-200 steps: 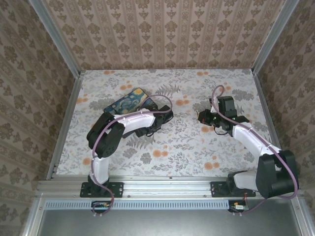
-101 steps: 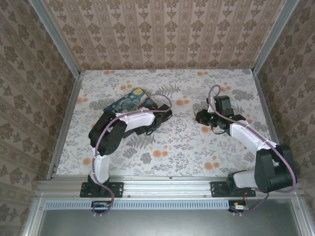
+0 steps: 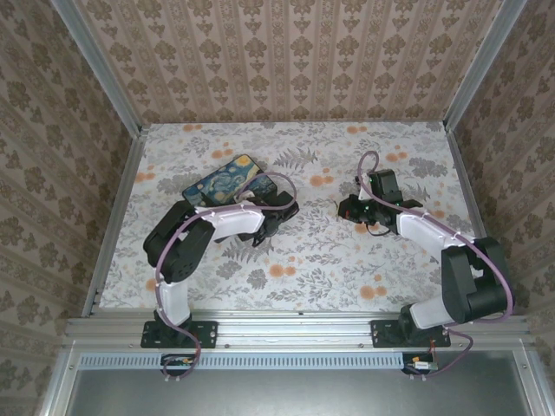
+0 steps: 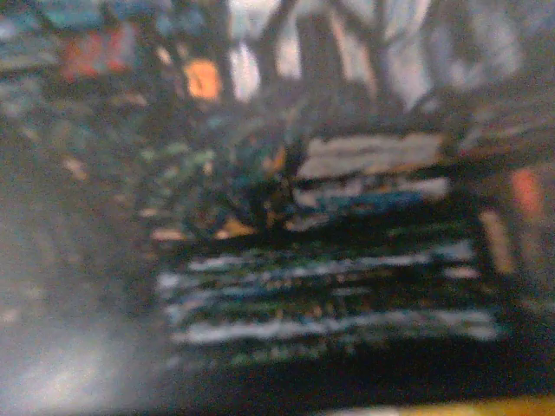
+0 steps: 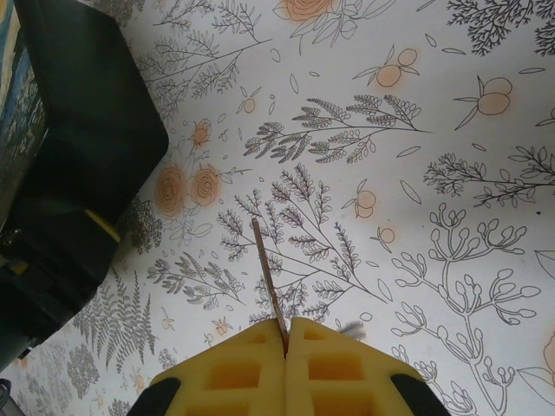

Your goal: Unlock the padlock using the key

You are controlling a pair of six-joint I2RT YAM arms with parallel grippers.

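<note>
The key [image 5: 267, 277] was clamped between the pads of the right gripper [image 5: 286, 334] — left gripper [image 3: 279, 211] sat near the box [image 3: 227, 178], jaw state unreadable.

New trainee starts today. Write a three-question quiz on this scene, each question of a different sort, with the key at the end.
1. True or false: the right gripper is shut on the key, whose thin blade sticks out in front of it.
2. Where on the table does the box with the painted blue lid lie? A) left half; B) far right corner; C) near edge, between the arm bases.
3. Short answer: which arm's end is next to that box?

Key: 1 true; 2 A; 3 the left arm.
</note>
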